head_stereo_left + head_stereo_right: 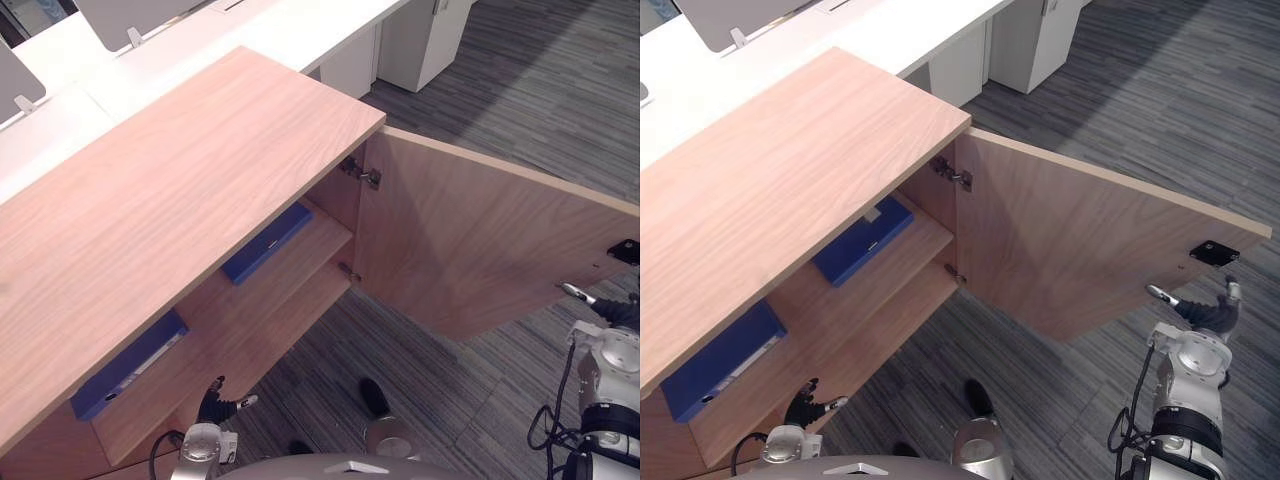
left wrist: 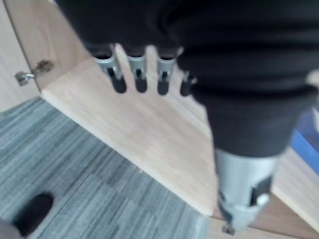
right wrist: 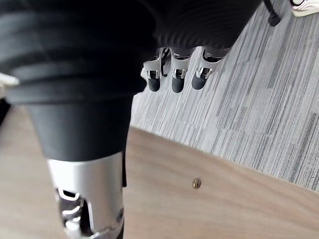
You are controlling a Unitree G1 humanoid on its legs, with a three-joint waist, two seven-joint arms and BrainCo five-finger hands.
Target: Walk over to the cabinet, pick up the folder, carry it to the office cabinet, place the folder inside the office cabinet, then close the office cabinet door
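The wooden office cabinet [image 1: 170,180] stands with its door [image 1: 480,240] swung wide to the right. Two blue folders lie flat on its upper shelf, one near the hinges [image 1: 268,243] and one further left [image 1: 125,365]. My left hand [image 1: 212,403] hangs low in front of the lower shelf [image 2: 149,139]; its fingers [image 2: 139,74] are straight and hold nothing. My right hand [image 1: 1210,315] is by the door's free outer edge, near a black catch [image 1: 1213,253]. Its fingers [image 3: 172,74] are relaxed and empty above the door's edge [image 3: 209,194].
White desks [image 1: 250,30] with upright panels run behind the cabinet, and a white pedestal [image 1: 425,35] stands at the back right. Grey striped carpet [image 1: 520,90] covers the floor beyond and beneath the door. Metal hinges [image 1: 362,172] join door and cabinet.
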